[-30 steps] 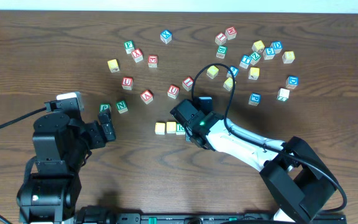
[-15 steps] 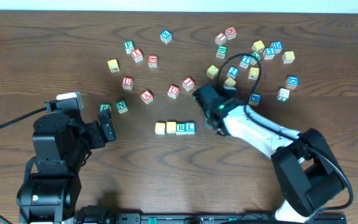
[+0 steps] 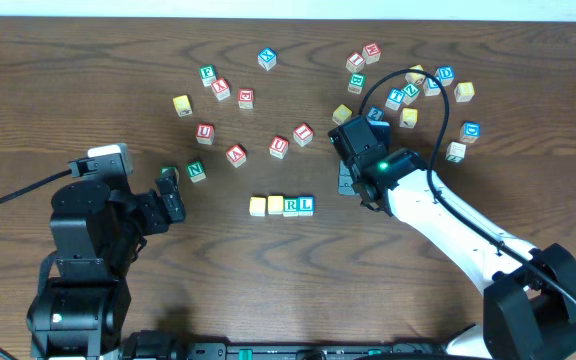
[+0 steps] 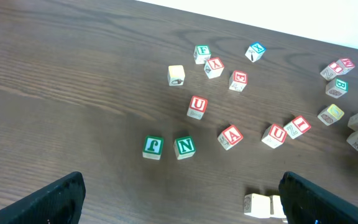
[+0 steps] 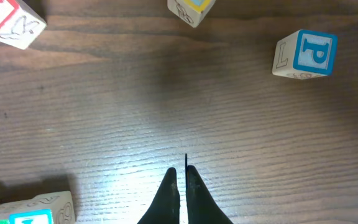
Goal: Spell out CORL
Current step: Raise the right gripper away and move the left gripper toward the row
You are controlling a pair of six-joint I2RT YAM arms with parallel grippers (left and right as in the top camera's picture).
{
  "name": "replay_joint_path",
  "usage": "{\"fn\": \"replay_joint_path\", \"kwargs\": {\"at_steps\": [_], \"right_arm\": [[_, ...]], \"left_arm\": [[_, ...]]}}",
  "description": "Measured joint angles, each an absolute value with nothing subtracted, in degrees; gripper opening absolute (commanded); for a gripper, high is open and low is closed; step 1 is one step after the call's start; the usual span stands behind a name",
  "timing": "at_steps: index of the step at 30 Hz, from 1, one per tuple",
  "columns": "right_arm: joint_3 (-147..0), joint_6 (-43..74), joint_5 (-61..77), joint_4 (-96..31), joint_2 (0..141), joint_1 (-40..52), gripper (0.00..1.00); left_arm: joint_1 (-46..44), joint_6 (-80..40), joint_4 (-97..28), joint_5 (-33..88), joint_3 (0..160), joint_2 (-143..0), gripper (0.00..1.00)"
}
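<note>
1. Right jaws are pinched together, empty, low over the bare worktop [image 5: 166,112], just right of the CORL row [image 3: 282,205]. The row lies mid-worktop, nearer than the scatter: first yellow cube [image 3: 257,205], second yellow cube [image 3: 275,204], R cube [image 3: 291,206], L cube [image 3: 306,205], side by side.
2. A level leftward swing of that arm would likely pass above the L cube and not skew the line.
3. The yellow faces are unreadable from above — C and O could be swapped or misturned.
4. The blue P cube [image 5: 306,55] lies beyond the fingertips; a level forward move would likely pass above it.
5. Left jaws are wide and empty, at the left near the green N cube [image 3: 196,171], well apart from the row — little threat unless they reach right.
</note>
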State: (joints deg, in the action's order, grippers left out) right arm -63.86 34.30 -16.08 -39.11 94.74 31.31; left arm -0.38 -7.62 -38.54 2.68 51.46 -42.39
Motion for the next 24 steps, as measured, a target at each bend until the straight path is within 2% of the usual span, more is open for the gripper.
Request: {"fn": "replay_joint_path", "kwargs": {"at_steps": [4, 6, 9, 15, 21, 24], "right_arm": [[-63.9, 34.0, -16.3, -39.5, 94.7, 31.3, 0.01], [-63.9, 34.0, -16.4, -39.7, 94.7, 31.3, 0.01], [-63.9, 34.0, -16.5, -39.7, 94.7, 31.3, 0.01], [-63.9, 34.0, -16.5, -39.4, 94.7, 31.3, 0.01], [-63.9, 34.0, -16.5, -39.6, 94.7, 31.3, 0.01], [-63.9, 34.0, -16.5, -39.6, 94.7, 31.3, 0.01]], "left_arm": [[-0.4, -7.6, -37.5, 3.5, 51.5, -42.4, 0.97], [-0.4, -7.6, -37.3, 5.0, 51.5, -42.5, 0.74], [-0.4, -7.7, -37.0, 7.0, 51.5, -44.9, 0.62], [-0.8, -7.6, -34.0, 10.7, 51.0, -60.8, 0.54], [-5.1, -7.4, -25.3, 14.3, 50.9, -77.1, 0.54], [-7.9, -6.3, -23.9, 15.0, 50.6, -81.8, 0.35]]}}
